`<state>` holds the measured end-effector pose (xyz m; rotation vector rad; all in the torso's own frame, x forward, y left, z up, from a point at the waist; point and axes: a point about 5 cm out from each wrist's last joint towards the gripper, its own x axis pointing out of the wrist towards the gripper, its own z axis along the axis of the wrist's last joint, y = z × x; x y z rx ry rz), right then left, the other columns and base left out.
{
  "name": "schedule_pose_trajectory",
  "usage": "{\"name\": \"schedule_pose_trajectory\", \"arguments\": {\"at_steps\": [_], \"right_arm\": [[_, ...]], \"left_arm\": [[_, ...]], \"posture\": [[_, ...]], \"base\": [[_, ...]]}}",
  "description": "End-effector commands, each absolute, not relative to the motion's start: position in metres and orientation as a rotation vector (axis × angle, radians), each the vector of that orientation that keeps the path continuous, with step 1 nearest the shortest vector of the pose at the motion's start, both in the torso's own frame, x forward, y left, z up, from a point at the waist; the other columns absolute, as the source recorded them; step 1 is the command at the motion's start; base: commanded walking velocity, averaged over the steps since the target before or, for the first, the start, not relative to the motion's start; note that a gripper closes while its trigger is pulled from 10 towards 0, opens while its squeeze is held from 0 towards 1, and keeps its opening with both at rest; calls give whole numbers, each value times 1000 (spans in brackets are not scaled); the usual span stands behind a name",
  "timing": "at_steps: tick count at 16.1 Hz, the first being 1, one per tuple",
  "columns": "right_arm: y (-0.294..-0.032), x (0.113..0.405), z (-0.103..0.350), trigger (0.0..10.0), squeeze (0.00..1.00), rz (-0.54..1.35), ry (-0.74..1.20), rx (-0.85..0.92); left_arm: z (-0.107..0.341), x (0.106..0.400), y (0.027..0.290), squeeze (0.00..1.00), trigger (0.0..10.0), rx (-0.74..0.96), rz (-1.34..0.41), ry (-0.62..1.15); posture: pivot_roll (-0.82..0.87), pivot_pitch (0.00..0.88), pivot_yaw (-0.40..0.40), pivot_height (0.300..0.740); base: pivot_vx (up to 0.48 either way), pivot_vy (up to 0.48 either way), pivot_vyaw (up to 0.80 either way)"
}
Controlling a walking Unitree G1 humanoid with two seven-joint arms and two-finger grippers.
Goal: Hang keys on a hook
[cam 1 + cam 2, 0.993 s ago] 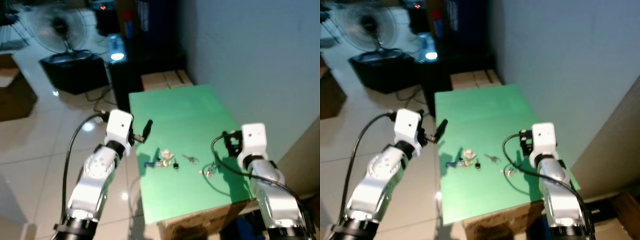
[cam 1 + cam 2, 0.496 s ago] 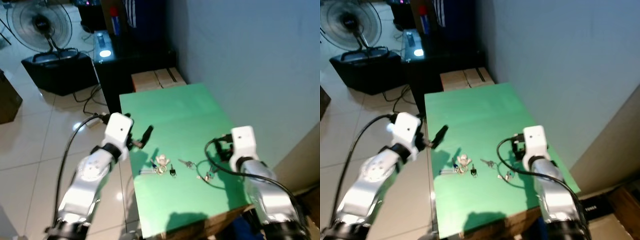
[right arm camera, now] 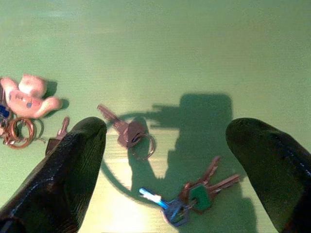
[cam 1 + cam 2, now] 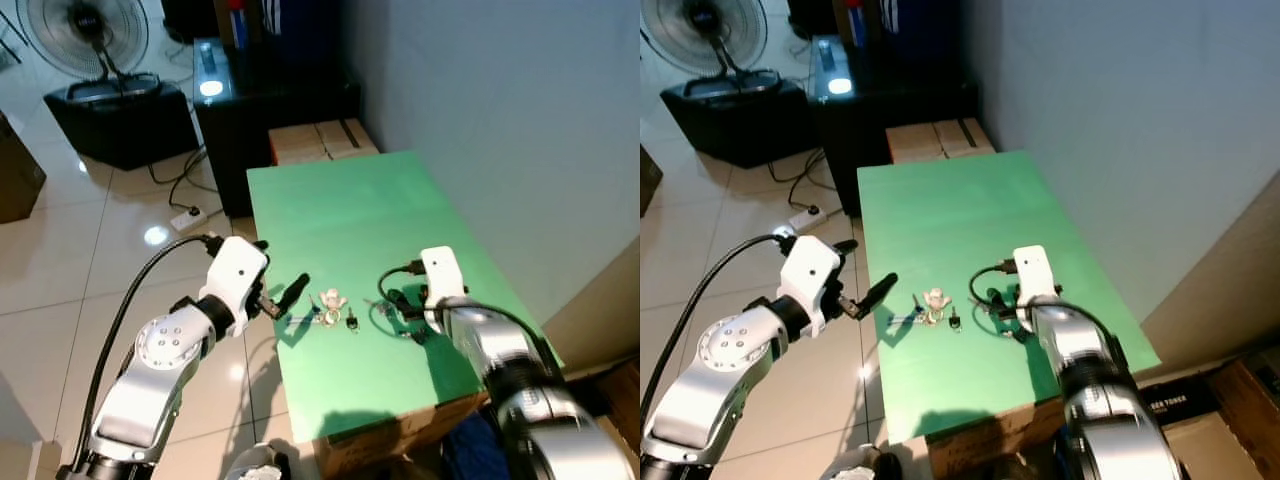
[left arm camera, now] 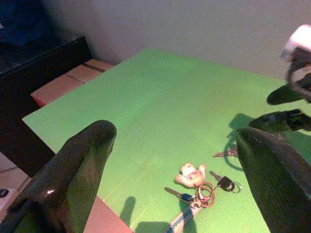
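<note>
Several keys lie on the green table (image 4: 340, 200). One bunch has a pink figure charm (image 4: 330, 298) and a blue tag, with a black-headed key (image 4: 351, 322) beside it. A single key on a ring (image 3: 127, 132) lies just below my right gripper (image 4: 402, 312), which hovers open over it. Another bunch with green and blue heads (image 3: 192, 196) lies close by. My left gripper (image 4: 290, 292) is open at the table's left edge, pointing toward the charm bunch (image 5: 190, 174), a little short of it. No hook can be made out.
Behind the table stand a cardboard box (image 4: 315, 140) and a black cabinet (image 4: 260, 100). A fan (image 4: 85, 25) and a black box (image 4: 120, 115) are at the far left on the tiled floor. A grey wall (image 4: 500, 120) runs along the table's right side.
The camera has shifted. My right gripper has moved left over the table to the single key. My left gripper has dropped lower toward the charm bunch.
</note>
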<state>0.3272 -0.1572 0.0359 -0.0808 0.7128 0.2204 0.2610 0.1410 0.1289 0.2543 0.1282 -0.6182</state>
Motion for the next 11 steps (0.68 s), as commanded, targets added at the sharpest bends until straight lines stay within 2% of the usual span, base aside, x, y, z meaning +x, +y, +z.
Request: {"name": "schedule_pose_trajectory", "arguments": {"at_steps": [1, 2, 5, 6, 11], "right_arm": [[-160, 329, 36, 10000, 1000, 218, 728, -88], [-159, 338, 45, 10000, 1000, 209, 721, -44], [-157, 343, 49, 10000, 1000, 238, 746, -23], [-155, 343, 48, 10000, 0, 270, 775, -41], [-155, 334, 38, 10000, 0, 352, 878, -111]], "left_arm": [[134, 261, 138, 0, 10000, 266, -642, 121], [136, 261, 138, 0, 10000, 269, -649, 122], [137, 260, 138, 0, 10000, 275, -661, 129], [138, 259, 138, 0, 10000, 276, -665, 131], [139, 247, 134, 0, 10000, 273, -781, 169]], "posture": [[50, 144, 15, 718], [47, 155, 14, 718], [47, 163, 13, 718], [48, 164, 8, 718], [57, 163, 3, 718]], "base": [[0, 0, 0], [0, 0, 0], [0, 0, 0], [0, 0, 0], [0, 0, 0]]}}
